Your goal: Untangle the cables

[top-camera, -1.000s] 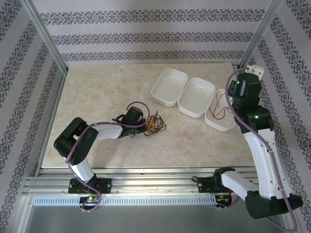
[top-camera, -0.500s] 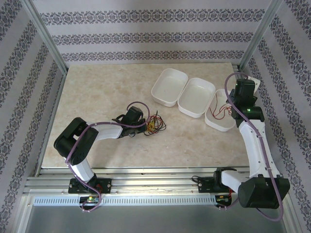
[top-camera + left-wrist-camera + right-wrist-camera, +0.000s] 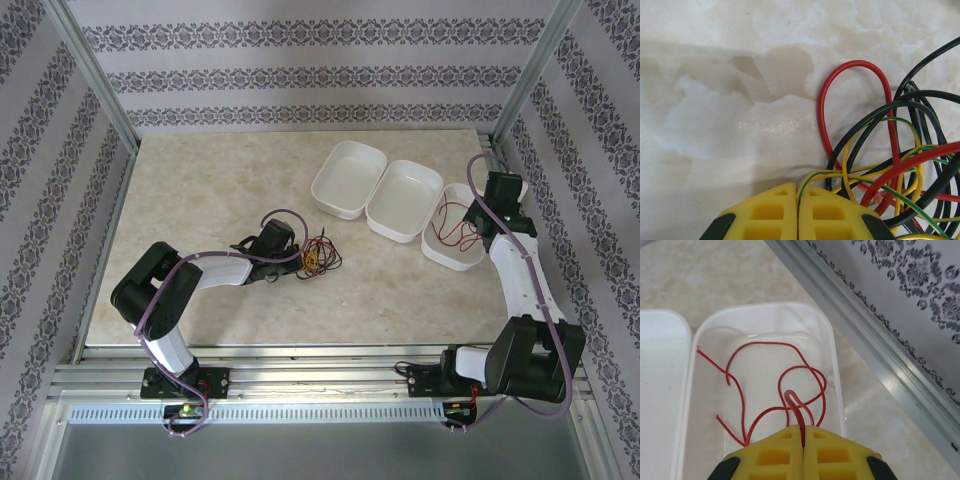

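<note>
- Looping in a tray (image 3: 765, 306), a red cable (image 3: 794, 402) is pinched by the right gripper (image 3: 803, 432).
- The cable tangle (image 3: 893, 140) is clamped by the left gripper (image 3: 797, 192).

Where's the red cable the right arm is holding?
The red cable is in the rightmost white tray at the table's right edge, seen from the right wrist camera, its loop pinched by the right gripper.
</note>
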